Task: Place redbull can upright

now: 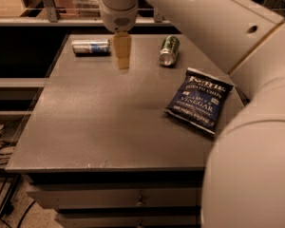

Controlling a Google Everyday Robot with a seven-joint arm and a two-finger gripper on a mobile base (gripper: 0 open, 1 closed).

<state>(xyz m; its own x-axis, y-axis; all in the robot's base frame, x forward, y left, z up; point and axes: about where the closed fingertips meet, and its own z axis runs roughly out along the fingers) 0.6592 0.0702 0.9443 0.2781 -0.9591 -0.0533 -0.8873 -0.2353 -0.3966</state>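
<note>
1. Camera view, gripper. The gripper (122, 61) hangs below its rounded wrist housing over the far part of the table (109, 127). It is just to the right of the redbull can (90, 46) and not touching it. It shows edge-on as one tan block, so whether it is spread or pressed together cannot be told. Nothing is seen held in it.

2. Camera view, step in hand. By the layout, this is the approach, and the can is not yet grasped. A sound grasp would centre the gripper over the middle of the can. The grip should cross the narrow body, not run along its length. The can is smooth and round and may roll toward the table's far edge if nudged, so the descent should be straight and the closure firm. The can should then be lifted clear, turned on end, set base-down and released only once it is seated flat.

3. Camera view, task object. The redbull can lies on its side near the far left corner, with its long axis running along the back edge. It is slim, silver and blue. Which end is the top cannot be made out.

4. Camera view, surroundings. A green can (169, 50) lies on its side to the right of the gripper, well apart from the redbull can. A blue chip bag (199, 101) lies flat near the right edge. The robot arm (256, 61) fills the right side of the view.
</note>
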